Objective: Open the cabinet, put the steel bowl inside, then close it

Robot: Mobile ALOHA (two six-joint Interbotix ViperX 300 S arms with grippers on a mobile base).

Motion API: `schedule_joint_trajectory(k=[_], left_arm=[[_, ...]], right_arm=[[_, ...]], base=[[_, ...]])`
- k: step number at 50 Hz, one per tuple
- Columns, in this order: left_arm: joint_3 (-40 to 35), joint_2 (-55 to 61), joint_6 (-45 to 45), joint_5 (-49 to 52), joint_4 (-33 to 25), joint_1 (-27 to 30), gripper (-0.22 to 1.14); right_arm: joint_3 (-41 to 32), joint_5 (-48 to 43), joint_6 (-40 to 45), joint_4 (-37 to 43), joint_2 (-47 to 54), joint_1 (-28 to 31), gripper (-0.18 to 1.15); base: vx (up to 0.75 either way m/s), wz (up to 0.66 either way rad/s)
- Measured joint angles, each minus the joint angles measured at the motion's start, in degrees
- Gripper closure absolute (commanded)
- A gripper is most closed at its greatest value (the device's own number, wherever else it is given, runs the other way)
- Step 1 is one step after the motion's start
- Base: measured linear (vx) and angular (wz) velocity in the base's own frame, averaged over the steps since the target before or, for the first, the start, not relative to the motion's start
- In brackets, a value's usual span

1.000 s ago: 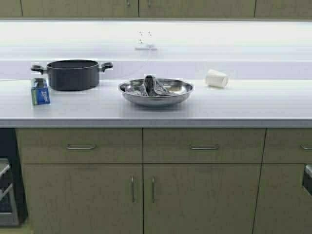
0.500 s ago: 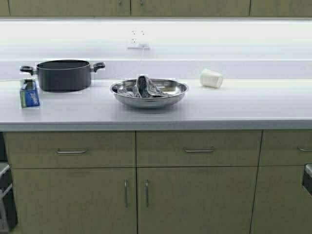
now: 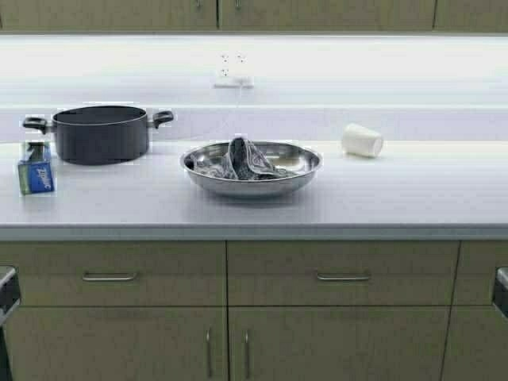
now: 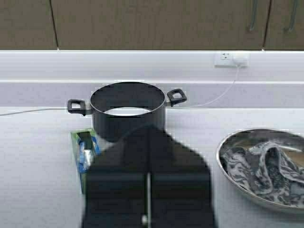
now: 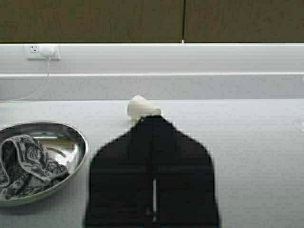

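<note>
The steel bowl (image 3: 252, 186) sits mid-counter with a grey patterned cloth (image 3: 243, 158) in it. It also shows in the left wrist view (image 4: 247, 140) and the right wrist view (image 5: 71, 142). The cabinet (image 3: 317, 14) hangs above the counter with its doors shut; only its bottom strip shows. Its slim handles show in the left wrist view (image 4: 254, 14). Neither gripper is in the high view. My left gripper (image 4: 150, 129) is shut and empty, held before the black pot. My right gripper (image 5: 152, 119) is shut and empty, held before the paper cup.
A black two-handled pot (image 3: 99, 135) and a blue box (image 3: 36, 168) stand at the counter's left. A white paper cup (image 3: 362, 140) lies on its side at the right. A plugged socket (image 3: 232, 79) is on the back wall. Base cabinets (image 3: 341, 278) stand below.
The robot has moved: the whole scene has shifted lower and looks closer, sliding left and then back right. Nothing on the counter has moved.
</note>
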Motion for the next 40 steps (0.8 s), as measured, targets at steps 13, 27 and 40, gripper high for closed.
schedule_joint_trajectory(k=[13, 27, 40], left_arm=[[0.97, 0.53, -0.09, -0.09, 0.0, 0.0, 0.89], [0.88, 3.25, 0.35, -2.55, -0.09, 0.0, 0.89], [1.05, 2.99, -0.44, -2.64, 0.0, 0.0, 0.82]], right_arm=[[0.0, 0.53, 0.09, -0.18, 0.0, 0.09, 0.91], [-0.09, 2.37, 0.09, -0.18, -1.05, 1.85, 0.91], [-0.09, 2.37, 0.09, -0.62, -0.62, 4.48, 0.89]], base=[[0.32, 0.17], [0.28, 0.12], [0.22, 0.03]])
